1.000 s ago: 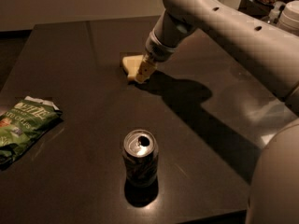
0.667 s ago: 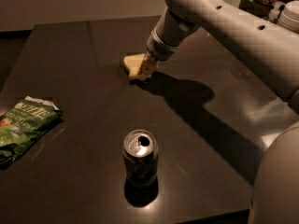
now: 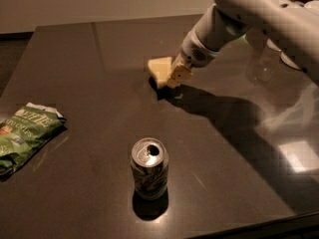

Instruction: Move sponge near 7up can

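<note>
The pale yellow sponge (image 3: pixel 159 68) is at the middle of the dark table, tilted, with a dark shadow just under it. My gripper (image 3: pixel 175 75) comes down from the upper right on the white arm and is shut on the sponge's right side. One cream finger (image 3: pixel 180 73) shows in front of the sponge. The 7up can (image 3: pixel 149 168) stands upright nearer the front edge, well below the sponge and apart from it. Its silver top is opened.
A green-and-white snack bag (image 3: pixel 25 133) lies at the left edge of the dark table (image 3: pixel 89 59). The white arm (image 3: pixel 259 14) crosses the upper right. A bright reflection (image 3: pixel 299 156) lies on the table's right side.
The gripper and the sponge have shifted a little to the right. The can and the bag have not moved.
</note>
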You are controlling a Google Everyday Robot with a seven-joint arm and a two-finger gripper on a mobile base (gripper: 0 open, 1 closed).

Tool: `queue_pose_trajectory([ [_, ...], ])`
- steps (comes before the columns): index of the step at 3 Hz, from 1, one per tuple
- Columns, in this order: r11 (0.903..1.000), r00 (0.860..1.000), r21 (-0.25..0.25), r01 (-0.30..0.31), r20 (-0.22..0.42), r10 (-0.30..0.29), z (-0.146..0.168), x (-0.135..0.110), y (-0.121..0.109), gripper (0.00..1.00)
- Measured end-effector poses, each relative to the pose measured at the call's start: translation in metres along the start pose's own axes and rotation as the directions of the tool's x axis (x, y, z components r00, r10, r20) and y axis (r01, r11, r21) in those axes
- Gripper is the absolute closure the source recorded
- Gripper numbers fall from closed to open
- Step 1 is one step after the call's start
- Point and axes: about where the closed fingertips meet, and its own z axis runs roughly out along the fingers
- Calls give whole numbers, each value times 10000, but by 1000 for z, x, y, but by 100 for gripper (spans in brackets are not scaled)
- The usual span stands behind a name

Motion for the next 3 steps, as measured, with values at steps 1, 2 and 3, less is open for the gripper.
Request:
queue_pose_trajectory([
  [1,9967,9977,-531,613,337,-595,-31,26,25,100],
  [2,9777,9836,-1233,1701,809,-1610,-56,46,57,100],
  [3,9299,9489,-1992,3091,1305,-2874,-72,52,96,100],
])
